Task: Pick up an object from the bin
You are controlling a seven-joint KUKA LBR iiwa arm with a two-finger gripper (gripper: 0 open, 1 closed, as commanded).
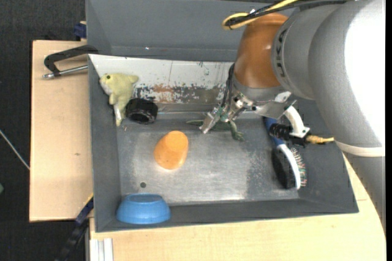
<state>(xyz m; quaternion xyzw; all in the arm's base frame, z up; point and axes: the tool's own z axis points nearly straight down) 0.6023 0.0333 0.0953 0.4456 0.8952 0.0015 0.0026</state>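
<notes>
- Bin (245,208): grey sheet metal with sloping walls; the floor is dull and scuffed pale in the middle.
- Bowl (143,209): blue, round, smooth plastic, in the near left corner against the front wall.
- Brush (286,166): black oval head with short bristles, on the right of the floor. A blue handle runs back from it towards the arm.
- Orange lump (171,149): a matt, rounded, stubby cylinder, left of the floor's middle and apart from everything else.
- Gripper (222,125): thin metal fingers spread wide, nothing between them. It is low over a small dark green toy close to the back wall, and the orange lump lies to its near left.
- Wheel (141,110): a small black rubber tyre at the foot of the back wall.
- Plush (119,89): pale yellow-green soft toy in the far left corner, touching the wheel.
- Back wall: a white panel flecked with dark and rust-coloured marks; whether any is writing I cannot tell.
</notes>
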